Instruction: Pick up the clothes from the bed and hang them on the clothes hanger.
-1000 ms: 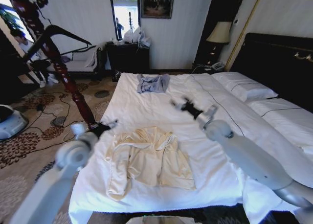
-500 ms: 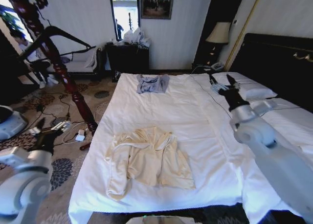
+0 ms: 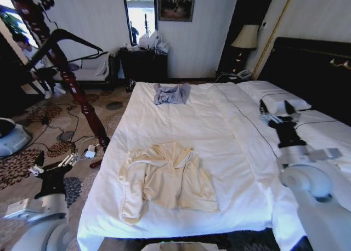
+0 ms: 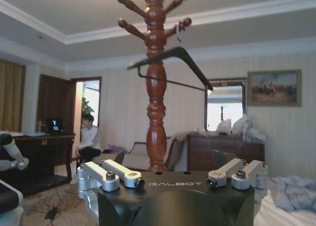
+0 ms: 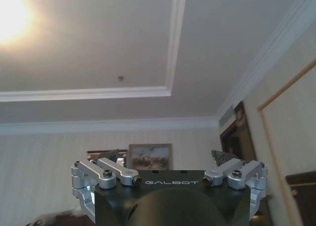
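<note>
Nearest the robot, the cream, pale-yellow long-sleeved garment of thin soft fabric (image 3: pixel 167 180) lies crumpled and roughly flat near the foot edge of the wide bed with its white duvet and thin dark stripe (image 3: pixel 230 152), toward the bed's left side. Its collar end points up the bed toward the far wall and its hem toward the robot, so its long axis runs nearly along the camera's line of sight, with one sleeve folded down along the left edge.

A second ago both arms reached in over the bed on either side of the garment; since then they have swung outward and back. The left hand (image 3: pixel 54 166) now is held raised over the patterned carpet beside the bed, its fingers spread wide and empty. The right hand (image 3: pixel 277 111) is raised over the right half of the duvet near the white pillows (image 3: pixel 274 97), pointing upward, its fingers also wide apart and holding nothing. By my reading nothing has been grasped, so the pick-up is not yet begun.

Farther off, a small grey-blue garment (image 3: pixel 171 93) rests at the far end of the bed. On the left, the slim black curved-shoulder hanger with a metal hook (image 4: pixel 170 63) hangs on the turned reddish wooden coat stand (image 4: pixel 156 97), well apart from the garment.
</note>
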### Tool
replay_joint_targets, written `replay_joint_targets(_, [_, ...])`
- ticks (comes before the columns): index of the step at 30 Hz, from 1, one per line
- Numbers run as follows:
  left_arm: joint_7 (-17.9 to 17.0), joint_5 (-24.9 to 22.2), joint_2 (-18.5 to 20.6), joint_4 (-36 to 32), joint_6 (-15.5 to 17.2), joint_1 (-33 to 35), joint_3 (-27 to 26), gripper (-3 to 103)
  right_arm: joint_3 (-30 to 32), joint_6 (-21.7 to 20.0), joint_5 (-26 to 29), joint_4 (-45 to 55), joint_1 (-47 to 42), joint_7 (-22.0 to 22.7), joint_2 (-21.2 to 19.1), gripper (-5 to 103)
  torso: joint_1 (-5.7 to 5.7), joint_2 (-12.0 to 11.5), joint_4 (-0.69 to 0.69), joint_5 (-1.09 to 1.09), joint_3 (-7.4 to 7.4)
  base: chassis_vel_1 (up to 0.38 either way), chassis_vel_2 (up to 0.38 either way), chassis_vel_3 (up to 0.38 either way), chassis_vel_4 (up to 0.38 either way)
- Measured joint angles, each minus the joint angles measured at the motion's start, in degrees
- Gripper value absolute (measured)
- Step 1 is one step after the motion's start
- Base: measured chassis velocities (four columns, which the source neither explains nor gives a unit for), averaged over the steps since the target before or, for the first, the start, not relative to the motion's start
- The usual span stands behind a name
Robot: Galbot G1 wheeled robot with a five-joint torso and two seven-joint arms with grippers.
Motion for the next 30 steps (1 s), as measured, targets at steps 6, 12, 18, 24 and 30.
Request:
replay_joint_targets(6, [-2.2,-4.3,5.6,-0.1,5.5,-1.0,0.9,100,2.6,-0.2,-0.1,3.4,-2.7,1.8,4.5,100,0.0,0.0,0.0,-0.01,0.01,0.0,0.0,0.0,0.0])
replay_joint_targets(12, [0.3,-9.9,16.5,0.7,3.9,-4.6,-2.0,100,1.2,-0.1,-0.5,4.6,-3.3,1.8,8.5,100,0.01,0.0,0.0,0.02,0.01,0.0,0.0,0.0,0.0])
replay_joint_targets(18, [-1.6,-19.0,26.6,12.1,2.3,-14.3,1.6,100,-2.3,-0.1,-3.5,4.4,-2.2,1.9,13.8,100,0.02,0.0,0.03,-0.04,0.03,0.0,0.0,0.0,0.0])
replay_joint_targets(24, [-4.6,-30.0,36.4,22.0,2.2,-31.2,10.1,100,-5.2,0.2,-8.5,1.8,-1.8,1.8,17.6,100,0.02,0.0,-0.02,0.02,0.02,0.0,0.0,0.0,0.0])
replay_joint_targets(30, [-4.6,-32.7,41.7,28.6,2.8,-44.6,21.1,100,-7.5,0.4,-11.9,-1.7,-0.5,1.7,20.3,100,0.02,0.0,0.0,0.0,0.02,0.0,0.0,0.0,0.0])
